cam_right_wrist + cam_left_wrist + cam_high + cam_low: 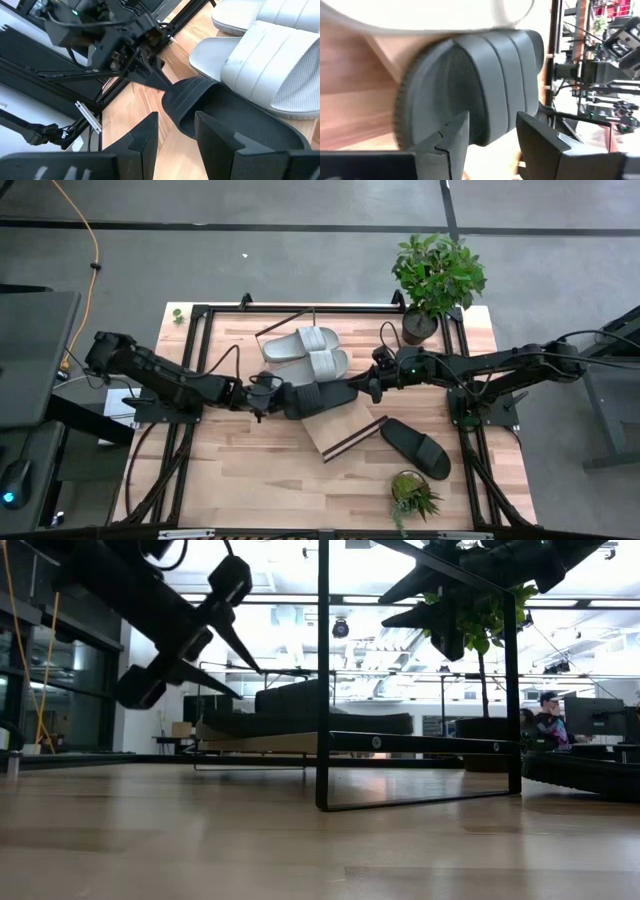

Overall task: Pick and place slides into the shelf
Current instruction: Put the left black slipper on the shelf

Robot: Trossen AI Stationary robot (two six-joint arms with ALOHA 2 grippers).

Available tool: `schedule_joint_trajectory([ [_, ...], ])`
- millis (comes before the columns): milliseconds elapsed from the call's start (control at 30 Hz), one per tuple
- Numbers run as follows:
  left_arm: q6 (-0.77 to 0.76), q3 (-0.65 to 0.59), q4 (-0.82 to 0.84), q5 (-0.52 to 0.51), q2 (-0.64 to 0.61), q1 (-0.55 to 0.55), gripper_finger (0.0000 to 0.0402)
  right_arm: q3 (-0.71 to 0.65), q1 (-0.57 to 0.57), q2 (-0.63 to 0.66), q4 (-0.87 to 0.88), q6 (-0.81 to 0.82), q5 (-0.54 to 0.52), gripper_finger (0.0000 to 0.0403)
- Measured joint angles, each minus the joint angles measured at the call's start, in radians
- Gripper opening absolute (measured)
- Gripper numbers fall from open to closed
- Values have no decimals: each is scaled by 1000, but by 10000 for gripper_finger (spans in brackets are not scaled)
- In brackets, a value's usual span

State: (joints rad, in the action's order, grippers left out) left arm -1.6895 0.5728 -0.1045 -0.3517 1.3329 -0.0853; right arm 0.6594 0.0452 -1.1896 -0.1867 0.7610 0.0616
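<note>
Placement of a black slide (318, 398) at frame centre, beside two grey slides (310, 350) on the shelf (345, 430). Left gripper (268, 395) jaws spread at its toe; right gripper (372, 388) jaws spread at its heel. Next: fetch the other black slide (415, 447) at lower right

the light-wood tabletop (250, 470) carries everything — the shelf (345, 432), a pale board lying askew near the middle, two light grey slides (308, 350) side by side toward the far edge, one black slide (318, 398) just in front of them, another black slide (416, 448) apart at the right, plus two potted plants (436, 280) (412, 496).
</note>
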Motion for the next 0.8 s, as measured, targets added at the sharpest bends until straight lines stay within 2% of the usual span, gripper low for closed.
schedule_joint_trajectory([
  [200, 38, 0, 54, -24, -69, 0, 148, 0, 0, 0, 3, -2, 1, 119],
  [333, 101, 0, 54, 8, -99, 0, 146, 0, 0, 0, 9, -2, 2, 119],
  [600, 275, 0, 155, 252, -115, 0, 130, 0, 0, 4, 48, 23, 46, 119],
  [800, 359, 0, 225, 377, -115, 0, 110, 0, 14, 67, 99, 25, 17, 119],
])
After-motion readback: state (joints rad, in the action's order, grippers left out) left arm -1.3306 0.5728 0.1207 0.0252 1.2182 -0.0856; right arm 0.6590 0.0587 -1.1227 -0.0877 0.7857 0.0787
